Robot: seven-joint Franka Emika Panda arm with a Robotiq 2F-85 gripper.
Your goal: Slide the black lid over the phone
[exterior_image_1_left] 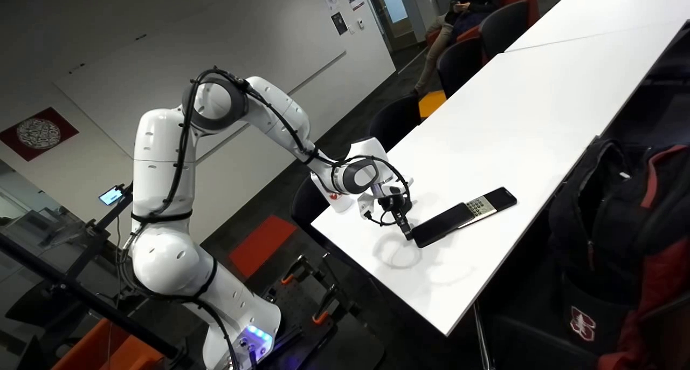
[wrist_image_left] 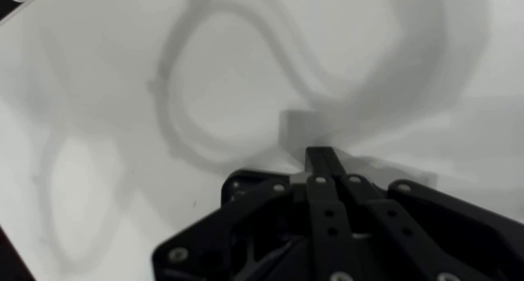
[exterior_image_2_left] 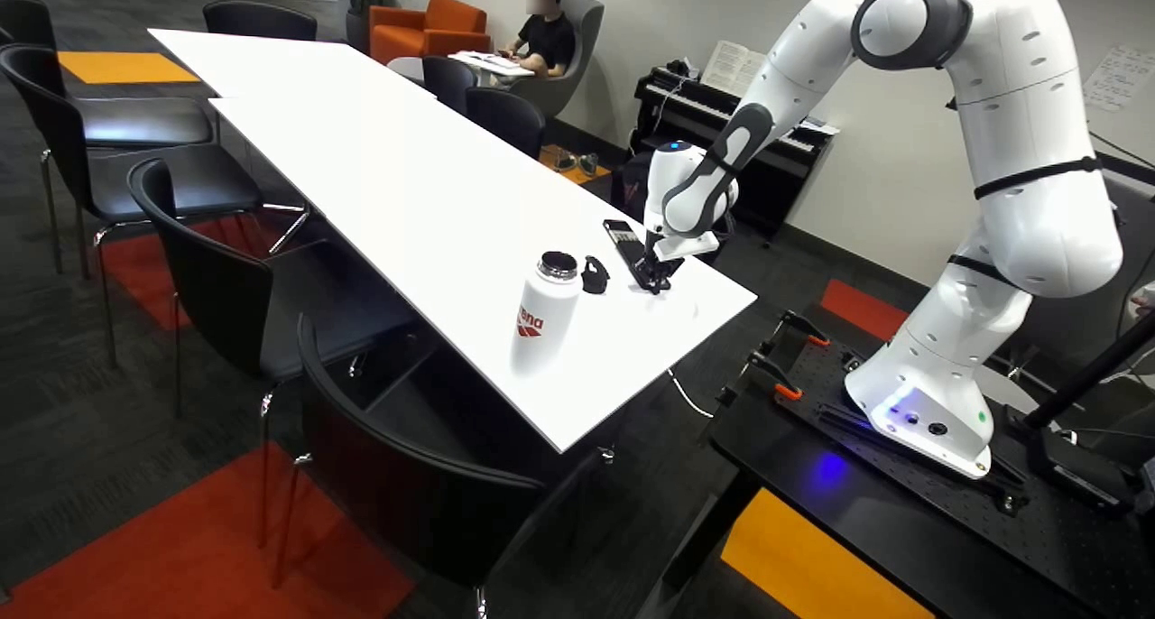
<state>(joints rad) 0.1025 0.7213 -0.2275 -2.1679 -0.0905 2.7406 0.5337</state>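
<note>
Exterior view: gripper [exterior_image_1_left: 408, 235] w/ tips together, just beside black lid [exterior_image_1_left: 443, 225], prob. light, stiff, slick; pref. push gripper-side end.

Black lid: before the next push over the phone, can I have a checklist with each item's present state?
1. Black lid fully over the phone: not ok; keys show beyond it.
2. Tool shut: ok, tips together in the wrist view.
3. Tool at the end of the lid away from the keys: ok, in an exterior view.
4. Tool touching the lid: cannot tell; any gap is too small to judge.
5. Black cap and white bottle clear of both: ok, they stand apart.
</note>
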